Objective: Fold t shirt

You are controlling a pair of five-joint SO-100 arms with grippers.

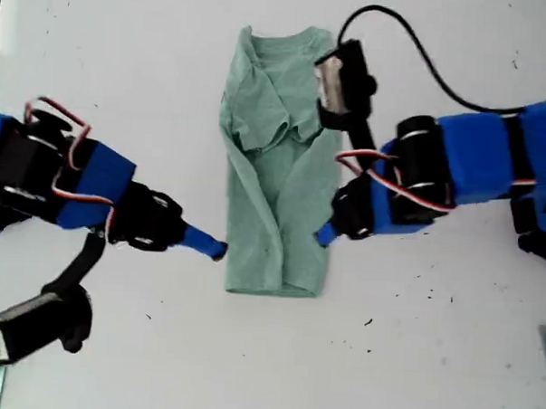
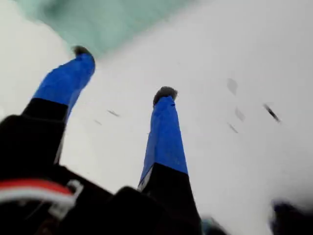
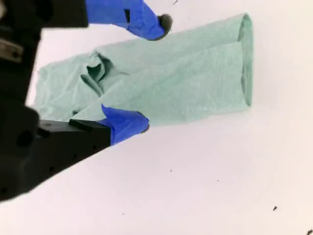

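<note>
The t shirt [image 1: 279,178] lies flat on the white table [image 1: 153,54] near the middle of the exterior view, already narrowed into a long strip with both sleeves and sides turned inward; its long axis runs from the collar, toward that view's top, down to the hem, toward that view's bottom. What remains, as I judge it, is a fold across that axis, hem brought up toward collar or the reverse, so the relation that counts is where the lower end of the strip sits against my fingertips. My second gripper [image 3: 154,73] is over the shirt itself: its jaws stand wide apart and straddle the strip across its width, one fingertip above each long edge, with nothing held between them. In the exterior view this is the arm coming in from the right, its blue tip [image 1: 326,234] at the cloth's edge a little above the hem. My first gripper [image 2: 124,73] comes from that view's left; its jaws are also spread and empty, over bare table, with the shirt just beyond one fingertip. Its tip [image 1: 215,249] sits just beside the strip's other edge, near the hem corner. Both are close to the hem end, one on each side, and well apart from the collar, so the hem looks the natural end to lift.
</note>
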